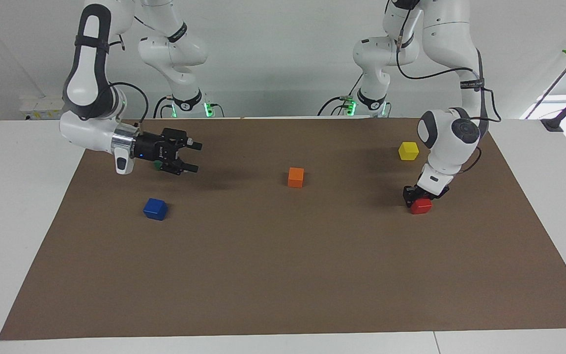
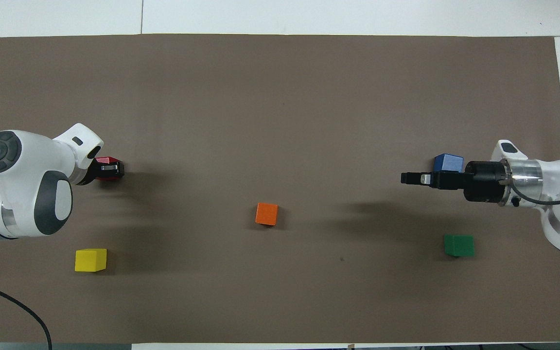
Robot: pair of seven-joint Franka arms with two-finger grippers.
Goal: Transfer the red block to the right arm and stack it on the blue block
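Note:
The red block (image 1: 421, 206) lies on the brown mat (image 1: 283, 275) toward the left arm's end. My left gripper (image 1: 416, 198) points down right at the block and touches it; in the overhead view the gripper (image 2: 111, 168) covers part of the red block (image 2: 107, 161). The blue block (image 1: 155, 208) lies toward the right arm's end, also in the overhead view (image 2: 448, 162). My right gripper (image 1: 192, 157) is open and empty, held level in the air over the mat beside the blue block, pointing toward the left arm's end; it also shows in the overhead view (image 2: 409, 178).
An orange block (image 1: 296, 177) lies mid-mat. A yellow block (image 1: 408, 151) lies nearer to the robots than the red block. A green block (image 2: 459, 245) lies nearer to the robots than the blue block, mostly hidden by the right gripper in the facing view.

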